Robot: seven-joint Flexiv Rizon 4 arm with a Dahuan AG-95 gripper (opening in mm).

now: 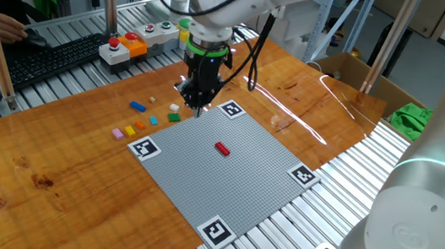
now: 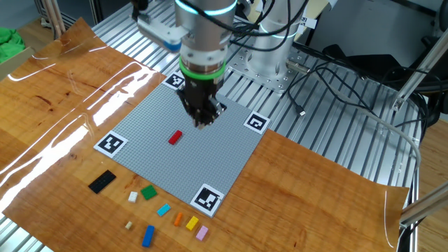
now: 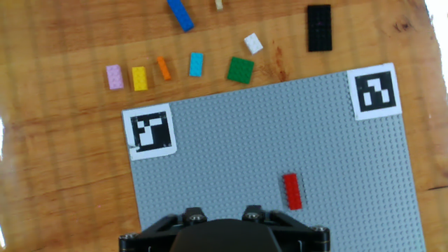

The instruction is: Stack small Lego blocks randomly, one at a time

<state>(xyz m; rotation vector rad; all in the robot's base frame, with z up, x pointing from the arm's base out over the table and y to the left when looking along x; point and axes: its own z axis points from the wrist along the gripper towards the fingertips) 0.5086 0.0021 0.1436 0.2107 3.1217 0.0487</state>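
Observation:
A red brick (image 1: 222,148) lies alone on the grey baseplate (image 1: 238,182), near its middle. It also shows in the other fixed view (image 2: 175,137) and the hand view (image 3: 292,191). My gripper (image 1: 197,105) hangs above the baseplate, up and to one side of the red brick. Its fingers come to a point (image 2: 203,124) with nothing between them. The hand view shows the gripper's dark body (image 3: 222,234). Loose bricks lie on the wood beside the plate: pink (image 3: 114,77), yellow (image 3: 139,78), orange (image 3: 163,68), cyan (image 3: 197,64), green (image 3: 240,70), white (image 3: 253,43), blue (image 3: 180,14).
A black flat plate (image 3: 319,28) lies on the wood by the loose bricks. Black-and-white marker tags (image 3: 151,130) sit at the baseplate's corners. A button box (image 1: 124,47) and a keyboard (image 1: 53,60) stand at the table's far edge.

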